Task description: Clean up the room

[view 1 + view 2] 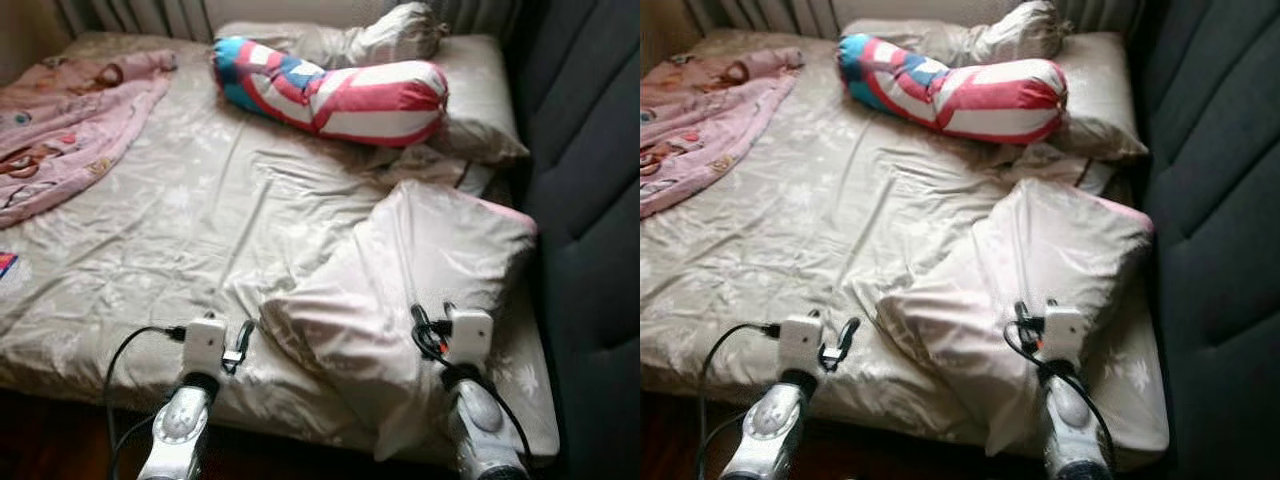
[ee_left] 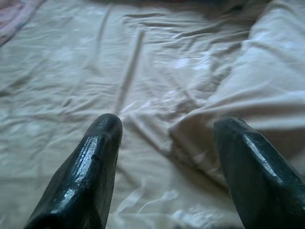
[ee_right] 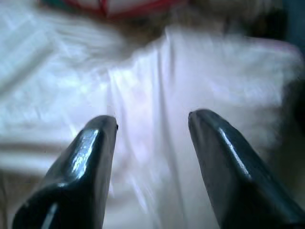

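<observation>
Tidying has barely begun: the beige pillow (image 1: pixel 400 290) lies askew between the spread left gripper (image 2: pixel 167 126) and spread right gripper (image 3: pixel 152 119); beyond them, the striped bolster (image 1: pixel 330 88) and pink blanket (image 1: pixel 60 130) remain rumpled.

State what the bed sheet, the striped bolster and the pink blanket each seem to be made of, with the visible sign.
Bed sheet: thin woven cloth with a slight sheen, going by fine creases and glossy highlights; possibly satin-like cotton.
Striped bolster: smooth printed fabric over soft filling; it bends and bulges.
Pink blanket: soft matte printed cloth, perhaps fleece or flannel; no shine.
</observation>
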Controlling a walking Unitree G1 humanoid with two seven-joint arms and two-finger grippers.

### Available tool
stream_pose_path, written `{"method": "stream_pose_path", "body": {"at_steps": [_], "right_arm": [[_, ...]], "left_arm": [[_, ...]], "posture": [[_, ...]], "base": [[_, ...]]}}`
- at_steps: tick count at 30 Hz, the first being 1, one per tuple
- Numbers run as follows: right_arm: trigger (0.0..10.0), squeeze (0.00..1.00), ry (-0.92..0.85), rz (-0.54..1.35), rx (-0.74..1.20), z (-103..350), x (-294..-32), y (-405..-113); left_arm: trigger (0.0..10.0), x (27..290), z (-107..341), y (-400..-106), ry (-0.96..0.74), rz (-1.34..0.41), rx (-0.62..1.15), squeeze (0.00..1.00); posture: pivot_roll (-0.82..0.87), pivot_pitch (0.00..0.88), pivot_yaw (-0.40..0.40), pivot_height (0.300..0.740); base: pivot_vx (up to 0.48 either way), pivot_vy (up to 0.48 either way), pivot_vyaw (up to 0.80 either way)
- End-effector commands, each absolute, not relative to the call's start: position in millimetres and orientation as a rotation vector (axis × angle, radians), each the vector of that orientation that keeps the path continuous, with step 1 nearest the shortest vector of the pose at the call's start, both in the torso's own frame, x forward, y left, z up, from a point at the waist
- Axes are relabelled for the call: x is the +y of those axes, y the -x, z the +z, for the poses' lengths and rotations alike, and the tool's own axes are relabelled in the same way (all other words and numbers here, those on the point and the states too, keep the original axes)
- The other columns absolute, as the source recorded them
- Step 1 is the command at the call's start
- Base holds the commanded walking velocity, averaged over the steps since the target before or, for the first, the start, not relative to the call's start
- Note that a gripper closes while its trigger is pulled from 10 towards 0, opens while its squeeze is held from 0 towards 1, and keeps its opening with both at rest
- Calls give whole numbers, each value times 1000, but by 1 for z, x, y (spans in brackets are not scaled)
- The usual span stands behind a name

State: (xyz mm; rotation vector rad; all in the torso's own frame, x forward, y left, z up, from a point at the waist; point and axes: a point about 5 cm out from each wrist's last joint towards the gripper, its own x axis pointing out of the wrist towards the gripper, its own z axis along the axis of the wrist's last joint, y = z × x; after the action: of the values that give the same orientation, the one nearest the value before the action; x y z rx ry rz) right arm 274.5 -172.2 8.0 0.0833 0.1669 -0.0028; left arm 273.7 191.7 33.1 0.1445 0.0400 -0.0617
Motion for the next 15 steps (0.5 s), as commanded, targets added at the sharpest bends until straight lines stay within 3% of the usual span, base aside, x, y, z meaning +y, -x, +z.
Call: {"method": "stream_pose_path", "body": {"at_steps": [1,15], "right_arm": [[10000,0,-97,-33,179,3,-178,-268],[10000,0,-100,-80,131,5,-176,-259]], "left_arm": [[10000,189,40,-271,-131,-58,2,0],[10000,193,59,-270,-126,-39,-40,0]], "posture": [[-26,118,-58,740],[-52,99,-45,740]], "base": [[0,0,0],[0,0,0]]}}
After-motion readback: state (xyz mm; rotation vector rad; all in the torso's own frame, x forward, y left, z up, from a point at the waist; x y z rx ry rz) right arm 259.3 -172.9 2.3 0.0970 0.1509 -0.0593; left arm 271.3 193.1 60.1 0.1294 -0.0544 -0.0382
